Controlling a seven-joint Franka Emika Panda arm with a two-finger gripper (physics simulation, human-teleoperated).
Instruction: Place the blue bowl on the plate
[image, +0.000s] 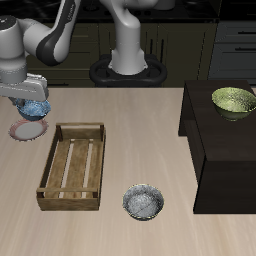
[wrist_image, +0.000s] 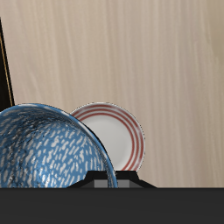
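Exterior view shows the gripper (image: 33, 100) near the table's side edge, toward the back, grasping the blue bowl (image: 35, 108) by its rim and holding it over the plate (image: 22, 131), whose pinkish-red rim peeks out beneath. Wrist view agrees: the blue bowl (wrist_image: 48, 149) is close under the camera and hides part of the plate (wrist_image: 118, 136), so it seems offset from the plate's centre (probably why it is not released yet). A small shift, then lowering, looks necessary. Farther along sit a wooden tray (image: 72, 165), a grey-white bowl (image: 144, 202) near the front edge, and a yellow-green bowl (image: 233, 100) on a dark cabinet (image: 215, 150).
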